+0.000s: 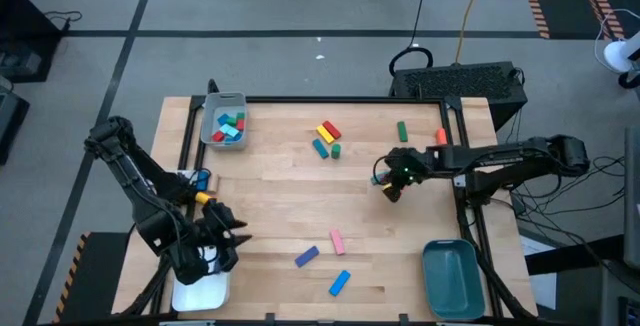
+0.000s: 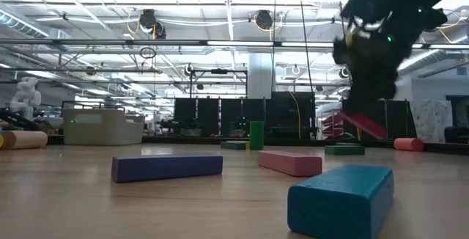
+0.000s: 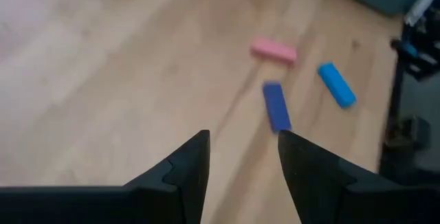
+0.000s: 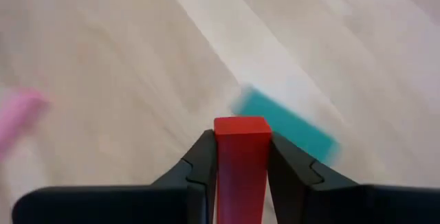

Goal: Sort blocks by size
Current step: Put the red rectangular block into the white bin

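1. Wooden bench (image 1: 280, 206) carries a grey tray (image 1: 224, 121) of blocks at its far left corner, a teal tray (image 1: 452, 278) at its near right corner and a white tray (image 1: 200, 288) at its near left corner.
2. Right arm's fingers (image 4: 242, 157) are clamped on a red block (image 4: 240, 165), raised above the bench's right half.
3. Left arm's fingers (image 3: 242, 157) are parted and empty at the near left.
4. Loose purple (image 1: 306, 256), pink (image 1: 337, 241) and blue (image 1: 340, 283) bars lie near the front edge.

My right hand (image 1: 388, 183) hangs above the worktop (image 1: 270, 206) right of centre, a bar (image 4: 240, 157) between its fingers. A three-bar group (image 1: 326, 264) lies at the near edge; another cluster (image 1: 327, 140) sits farther back. My left hand (image 1: 232, 228) is moving near-left.
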Controlling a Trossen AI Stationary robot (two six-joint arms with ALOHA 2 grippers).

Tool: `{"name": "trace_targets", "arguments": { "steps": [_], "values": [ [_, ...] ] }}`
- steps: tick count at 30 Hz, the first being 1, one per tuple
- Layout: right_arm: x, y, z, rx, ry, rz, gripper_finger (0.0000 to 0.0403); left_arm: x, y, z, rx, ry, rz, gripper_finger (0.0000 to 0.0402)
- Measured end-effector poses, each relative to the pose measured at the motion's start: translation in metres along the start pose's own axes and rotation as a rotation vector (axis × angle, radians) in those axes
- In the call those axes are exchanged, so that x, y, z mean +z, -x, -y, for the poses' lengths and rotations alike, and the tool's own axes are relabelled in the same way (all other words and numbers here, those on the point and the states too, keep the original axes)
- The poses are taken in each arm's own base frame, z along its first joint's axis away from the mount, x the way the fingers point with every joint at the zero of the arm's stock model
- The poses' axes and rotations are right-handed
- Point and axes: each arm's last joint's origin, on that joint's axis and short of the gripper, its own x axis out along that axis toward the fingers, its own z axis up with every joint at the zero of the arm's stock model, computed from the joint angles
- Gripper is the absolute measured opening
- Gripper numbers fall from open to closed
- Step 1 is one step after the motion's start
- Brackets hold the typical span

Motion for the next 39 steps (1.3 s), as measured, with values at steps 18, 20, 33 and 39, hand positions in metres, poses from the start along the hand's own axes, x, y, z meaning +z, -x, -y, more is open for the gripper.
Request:
{"name": "trace_targets", "arguments": {
  "steps": [18,20,33,39],
  "values": [
    [0.035,0.034,-0.073,0.512,0.351,0.681,0.0077,0.019,-0.054,0.038,0.143,-0.33,0.401,0.0173],
    [0.035,0.034,-0.077,0.53,0.359,0.7,0.0078,0.023,-0.064,0.041,0.17,-0.375,0.421,0.0173],
    [0.034,0.016,-0.101,0.575,0.513,0.861,0.0078,0.067,-0.106,0.032,0.158,-0.244,0.415,0.0221],
    [0.033,0.016,-0.105,0.591,0.531,0.905,0.0079,0.078,-0.112,0.025,0.193,-0.257,0.423,0.0318]
  ]
}}
